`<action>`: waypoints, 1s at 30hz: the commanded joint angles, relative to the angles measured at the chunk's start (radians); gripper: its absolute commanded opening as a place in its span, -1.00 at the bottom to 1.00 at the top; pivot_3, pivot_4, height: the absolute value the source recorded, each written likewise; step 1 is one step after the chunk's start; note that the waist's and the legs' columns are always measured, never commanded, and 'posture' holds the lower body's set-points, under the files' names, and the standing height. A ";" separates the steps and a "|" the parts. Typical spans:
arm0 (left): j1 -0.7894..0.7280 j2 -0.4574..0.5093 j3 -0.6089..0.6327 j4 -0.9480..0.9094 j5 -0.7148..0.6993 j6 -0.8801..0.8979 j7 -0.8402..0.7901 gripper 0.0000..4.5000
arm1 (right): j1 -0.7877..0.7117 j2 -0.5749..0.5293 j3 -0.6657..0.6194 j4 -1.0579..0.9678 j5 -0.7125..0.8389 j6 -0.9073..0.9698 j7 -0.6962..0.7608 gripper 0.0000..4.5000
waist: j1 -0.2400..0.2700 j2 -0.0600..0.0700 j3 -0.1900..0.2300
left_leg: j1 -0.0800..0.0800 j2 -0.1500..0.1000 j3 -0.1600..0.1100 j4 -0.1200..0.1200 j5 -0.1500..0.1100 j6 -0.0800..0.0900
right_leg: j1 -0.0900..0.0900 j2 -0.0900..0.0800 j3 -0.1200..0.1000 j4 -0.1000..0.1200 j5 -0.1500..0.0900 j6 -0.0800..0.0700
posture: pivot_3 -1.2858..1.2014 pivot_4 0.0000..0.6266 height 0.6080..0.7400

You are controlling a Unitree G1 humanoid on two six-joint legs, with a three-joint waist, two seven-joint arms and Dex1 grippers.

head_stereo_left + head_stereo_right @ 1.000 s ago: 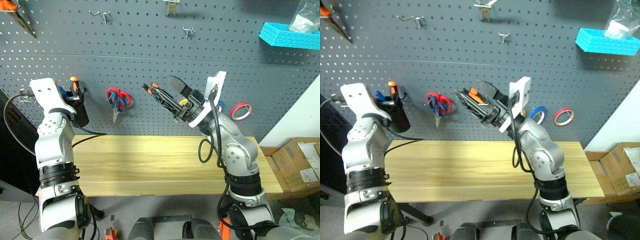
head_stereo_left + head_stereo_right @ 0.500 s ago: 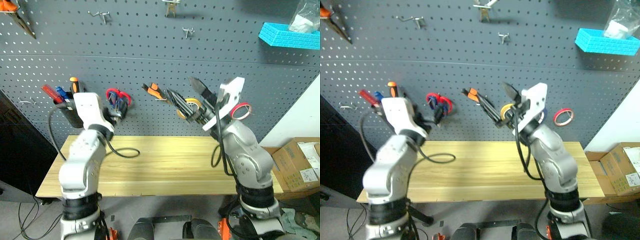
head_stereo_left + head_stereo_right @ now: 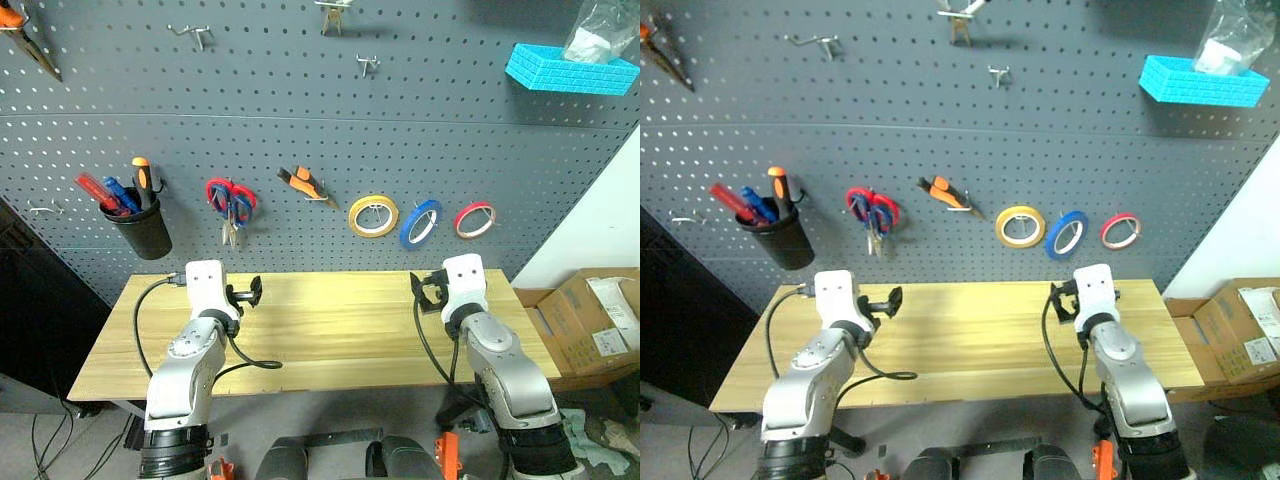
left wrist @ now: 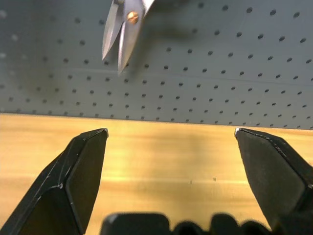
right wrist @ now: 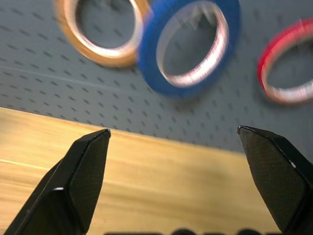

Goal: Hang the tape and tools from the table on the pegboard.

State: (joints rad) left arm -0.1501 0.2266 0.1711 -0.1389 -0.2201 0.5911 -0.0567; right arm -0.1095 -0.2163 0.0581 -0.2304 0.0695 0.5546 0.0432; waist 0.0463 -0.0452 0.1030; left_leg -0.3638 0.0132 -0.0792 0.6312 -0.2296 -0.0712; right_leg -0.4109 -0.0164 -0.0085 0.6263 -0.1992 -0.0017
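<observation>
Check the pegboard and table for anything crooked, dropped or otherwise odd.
Nothing stands out. The blue tape, yellow roll and red roll hang in a row on the pegboard; both grippers rest open above the table.

My left claw (image 4: 171,147) is spread wide, its two black fingers (image 4: 78,171) well apart with nothing between them. Under them lies the pale wooden table (image 4: 166,161), bare here. Beyond its far edge stands the grey pegboard (image 4: 220,63), and a pair of scissor blades (image 4: 122,29) hangs on it, tips pointing down, clear of the table.
</observation>
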 commanded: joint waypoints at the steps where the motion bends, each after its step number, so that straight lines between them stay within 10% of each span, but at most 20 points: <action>1: -0.033 0.025 -0.027 0.028 0.027 -0.041 -0.037 0.98 | 0.003 0.001 -0.028 0.022 -0.014 -0.048 0.004 1.00 | -0.002 0.000 0.000 | 0.000 0.000 0.000 -0.001 -0.001 0.001 | 0.000 0.000 0.000 0.000 0.000 0.000 | 0.10 -0.92 1.00; 30: -0.029 -0.012 -0.042 0.043 0.050 -0.057 -0.036 0.98 | -0.019 0.026 -0.008 0.031 -0.041 -0.091 0.078 1.00 | -0.036 0.007 0.000 | 0.001 0.000 -0.001 -0.002 -0.007 0.005 | 0.000 0.000 0.001 0.002 -0.004 0.005 | 0.11 -0.90 1.00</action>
State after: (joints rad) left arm -0.1705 0.2166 0.1223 -0.0573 -0.1759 0.5405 -0.0982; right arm -0.1031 -0.1939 0.0423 -0.1716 0.0326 0.4918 0.1162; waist 0.0103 -0.0383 0.1033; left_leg -0.3631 0.0128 -0.0797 0.6289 -0.2362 -0.0659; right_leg -0.4106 -0.0161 -0.0077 0.6279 -0.2028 0.0031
